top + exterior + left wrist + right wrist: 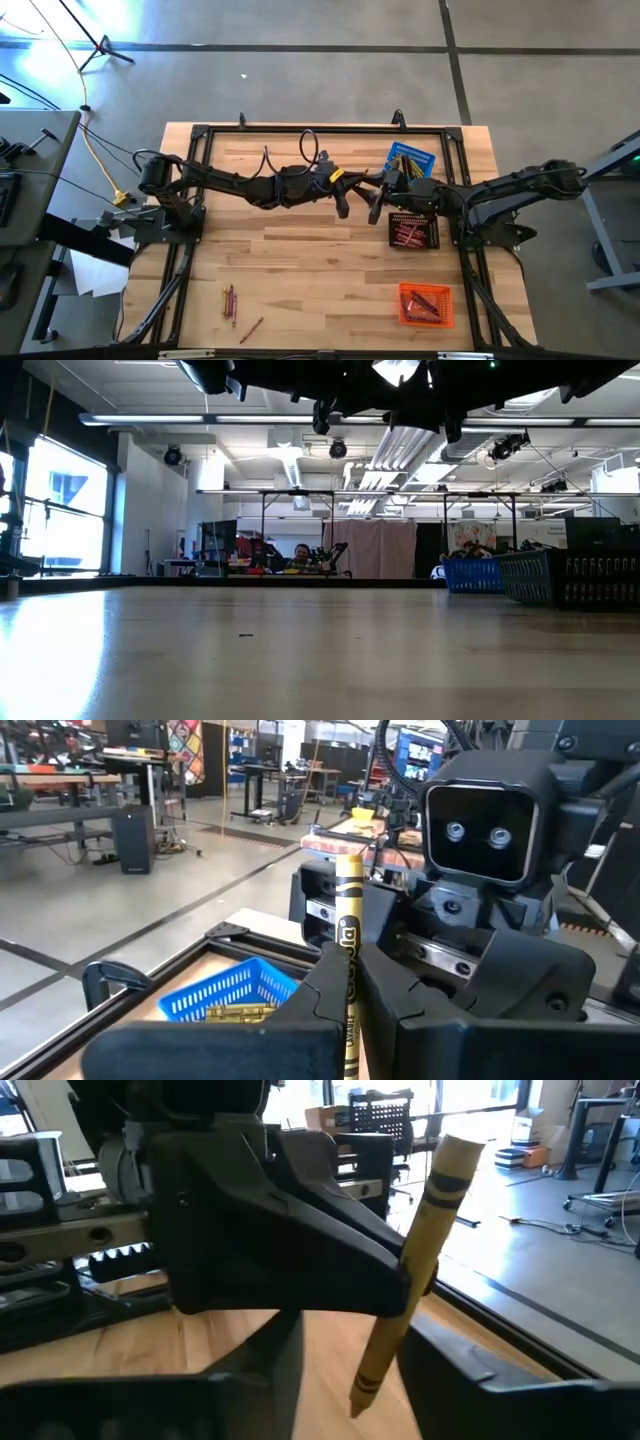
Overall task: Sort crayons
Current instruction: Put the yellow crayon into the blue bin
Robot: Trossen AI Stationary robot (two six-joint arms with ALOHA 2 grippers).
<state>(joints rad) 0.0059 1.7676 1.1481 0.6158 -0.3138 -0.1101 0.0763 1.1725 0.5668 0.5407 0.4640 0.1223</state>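
Left wrist view shows a yellow paper-wrapped crayon (pixel 348 935) standing upright, clenched between the left gripper (pixel 350 995) fingers; high view hides it. Facing it above the wooden bench's middle, the right gripper (pixel 345 1380) stands released around the crayon's tip. A blue mesh basket (pixel 411 160) sits near the far edge.

Baskets (pixel 413 230) crowding table's right side

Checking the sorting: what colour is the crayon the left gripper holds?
Yellow with black bands; the crayon shows best in the right wrist view.
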